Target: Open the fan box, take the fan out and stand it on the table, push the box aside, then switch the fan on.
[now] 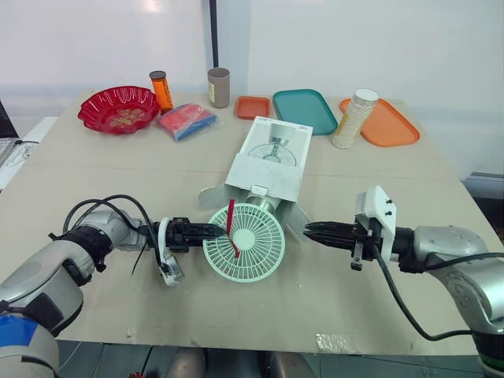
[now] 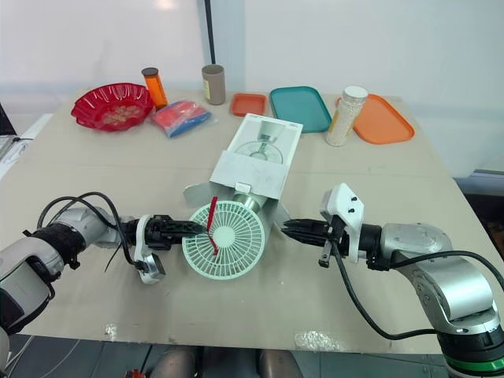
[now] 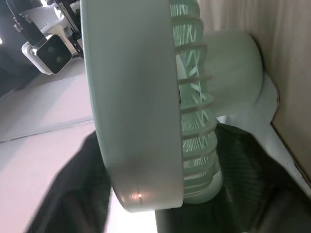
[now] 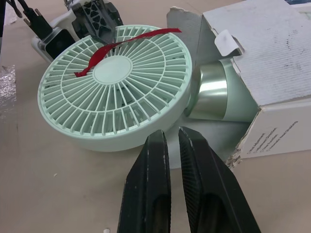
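Both arms reach in low over the near edge of the tan desk [image 1: 94, 173], forearms almost level and pointing at each other. The left pincer [image 1: 206, 231] is grasping the left rim of the pale green round-grilled plastic fan [image 1: 244, 242]. The right pincer [image 1: 311, 230] is clenched on nothing, with a thin slit between its fingers, and sits just beside the fan's right rim without touching it. The fan lies near the middle of the near edge, its head tilted face-up outside the mouth of the white cardboard fan box [image 1: 272, 157], whose flaps are splayed open. A red ribbon [image 1: 232, 227] hangs across the grille. The left wrist view shows the rim set between the black fingers [image 3: 73, 194]. The right wrist view shows the fan's shiny silver neck [image 4: 214, 94] running back into the box mouth. Along the far edge, from the left corner, stand a red scalloped bowl [image 1: 118, 109], an orange bottle [image 1: 161, 89], a red and blue packet [image 1: 187, 121], a brown cup [image 1: 219, 87], a small orange tray [image 1: 252, 107], a teal tray [image 1: 305, 110], a white-lidded grain jar [image 1: 353, 120] and a large orange tray [image 1: 390, 124]. A white wall rises behind.
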Controlling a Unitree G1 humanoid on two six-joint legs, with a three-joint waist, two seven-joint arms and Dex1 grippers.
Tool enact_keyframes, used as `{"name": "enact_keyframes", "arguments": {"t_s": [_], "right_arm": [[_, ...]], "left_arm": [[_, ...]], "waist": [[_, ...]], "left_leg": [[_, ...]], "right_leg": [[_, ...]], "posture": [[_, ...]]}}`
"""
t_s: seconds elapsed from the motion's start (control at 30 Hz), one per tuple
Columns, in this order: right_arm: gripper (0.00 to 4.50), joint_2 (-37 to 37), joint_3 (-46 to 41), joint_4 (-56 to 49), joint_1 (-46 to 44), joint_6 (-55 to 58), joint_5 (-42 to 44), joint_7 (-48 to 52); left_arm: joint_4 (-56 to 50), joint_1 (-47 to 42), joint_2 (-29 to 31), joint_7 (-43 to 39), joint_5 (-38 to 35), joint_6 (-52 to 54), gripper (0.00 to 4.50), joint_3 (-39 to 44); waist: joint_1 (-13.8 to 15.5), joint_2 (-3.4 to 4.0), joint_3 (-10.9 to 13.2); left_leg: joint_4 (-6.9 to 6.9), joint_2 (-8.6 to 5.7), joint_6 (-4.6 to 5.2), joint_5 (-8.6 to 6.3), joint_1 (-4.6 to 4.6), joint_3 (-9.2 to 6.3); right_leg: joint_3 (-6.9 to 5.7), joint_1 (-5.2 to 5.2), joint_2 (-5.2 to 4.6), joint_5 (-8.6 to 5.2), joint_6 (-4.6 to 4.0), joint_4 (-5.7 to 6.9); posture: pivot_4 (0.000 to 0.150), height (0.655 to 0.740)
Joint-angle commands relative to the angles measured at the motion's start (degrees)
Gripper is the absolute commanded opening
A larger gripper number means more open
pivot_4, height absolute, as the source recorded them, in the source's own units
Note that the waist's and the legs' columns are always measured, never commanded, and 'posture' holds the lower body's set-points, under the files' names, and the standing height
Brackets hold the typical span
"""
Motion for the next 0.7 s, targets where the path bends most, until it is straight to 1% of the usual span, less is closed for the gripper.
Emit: {"name": "enact_keyframes", "arguments": {"t_s": [0.03, 0.23, 0.47, 0.5, 0.6, 0.7], "right_arm": [[0.39, -0.7, -0.6, -1.4, -0.4, -1.3, -0.2, 0.1], [0.39, -0.5, 0.0, -1.0, -0.8, -1.7, -0.4, 0.4], [0.39, -0.1, 0.8, -0.5, -1.5, -1.9, -1.0, 0.3], [0.39, -0.1, 0.9, -0.4, -1.6, -1.9, -1.0, 0.3], [0.39, 0.0, 1.3, -0.3, -1.9, -2.0, -1.1, 0.2], [0.39, 0.1, 1.6, -0.2, -2.1, -2.0, -1.3, 0.3]], "left_arm": [[-0.6, -0.3, 0.1, 0.3, -2.2, 0.6, 2.64, -0.1], [-1.3, 0.2, 0.5, -0.5, -3.7, 0.4, 2.64, -0.3], [-5.1, 1.7, 1.3, -3.1, -5.7, 0.2, 2.64, 0.7], [-5.6, 1.8, 1.4, -3.3, -5.8, 0.3, 2.41, 0.7], [-6.9, 2.2, 1.6, -4.9, -6.7, -0.2, 2.02, 1.1], [-8.7, 2.8, 2.5, -5.9, -7.6, -0.4, 2.02, 1.7]], "waist": [[0.0, -0.01, 0.0], [0.0, -0.01, 0.0], [0.0, -0.01, 0.0], [0.0, -0.01, 0.0], [0.0, -0.02, 0.0], [0.0, -0.02, 0.0]], "left_leg": [[0.01, 0.00, 0.00, 0.00, 0.00, 0.00], [0.02, 0.00, 0.00, 0.00, 0.00, 0.00], [0.03, 0.00, 0.00, 0.00, 0.00, 0.00], [0.03, 0.00, 0.00, 0.00, 0.00, 0.00], [0.05, 0.00, 0.00, 0.00, 0.00, 0.00], [0.05, 0.00, 0.00, 0.00, 0.00, 0.00]], "right_leg": [[0.00, 0.00, 0.00, 0.00, 0.00, 0.00], [0.00, 0.00, -0.01, 0.00, 0.00, 0.01], [-0.01, 0.00, -0.02, 0.00, 0.00, 0.02], [-0.01, 0.00, -0.02, 0.00, 0.00, 0.02], [-0.01, 0.00, -0.02, 0.00, 0.00, 0.02], [-0.01, 0.00, -0.02, 0.00, 0.00, 0.03]], "posture": [[0.150, 0.7400], [0.150, 0.7400], [0.150, 0.7400], [0.150, 0.7400], [0.150, 0.7400], [0.150, 0.7400]]}}
